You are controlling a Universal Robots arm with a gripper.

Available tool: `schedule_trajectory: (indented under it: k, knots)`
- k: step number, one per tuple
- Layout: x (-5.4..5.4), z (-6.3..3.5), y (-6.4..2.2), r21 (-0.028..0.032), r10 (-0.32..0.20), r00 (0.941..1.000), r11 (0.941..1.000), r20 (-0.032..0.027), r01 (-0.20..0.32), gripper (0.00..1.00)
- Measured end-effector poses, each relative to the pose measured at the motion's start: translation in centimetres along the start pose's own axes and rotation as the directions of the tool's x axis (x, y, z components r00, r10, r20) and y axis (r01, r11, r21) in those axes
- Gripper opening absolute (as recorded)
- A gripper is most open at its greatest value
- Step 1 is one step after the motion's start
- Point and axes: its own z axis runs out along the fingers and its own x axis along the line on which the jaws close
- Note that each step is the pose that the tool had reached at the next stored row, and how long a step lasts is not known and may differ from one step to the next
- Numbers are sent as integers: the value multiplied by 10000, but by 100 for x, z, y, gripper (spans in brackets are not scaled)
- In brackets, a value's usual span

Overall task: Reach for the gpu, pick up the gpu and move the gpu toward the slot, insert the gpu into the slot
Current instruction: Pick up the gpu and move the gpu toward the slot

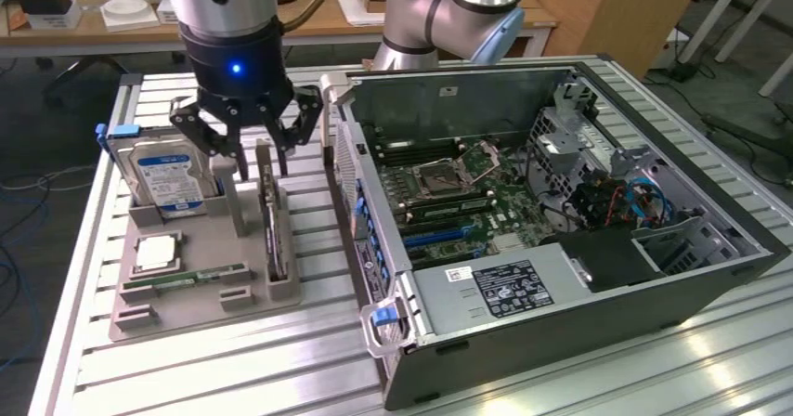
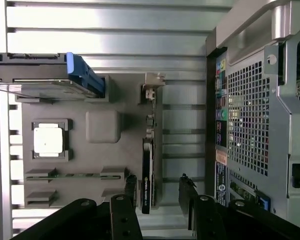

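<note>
The gpu [image 1: 273,228] stands on its edge in a slot of the grey holder tray [image 1: 199,295], a thin dark card with a metal bracket at its far end. My gripper [image 1: 254,163] hovers just above the card's middle, open, with a finger on either side of it and nothing held. In the wrist view the gpu [image 2: 147,170] runs between the two black fingertips [image 2: 187,189] of my gripper [image 2: 159,187], closer to one of them. The blue slot [image 1: 436,236] lies on the motherboard inside the open computer case [image 1: 694,277].
On the holder tray stand a blue-labelled hard drive [image 1: 167,176], a processor chip [image 1: 158,251] and a memory stick [image 1: 186,277]. The case's perforated rear wall [image 2: 250,115] rises close beside the tray. The slatted aluminium table [image 1: 248,379] carries everything.
</note>
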Motion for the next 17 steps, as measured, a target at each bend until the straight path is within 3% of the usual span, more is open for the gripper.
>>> schedule_trajectory:
  k: [17]
  knots:
    - [18,298,-36,-6,-171,9999,9999,-18,171,47]
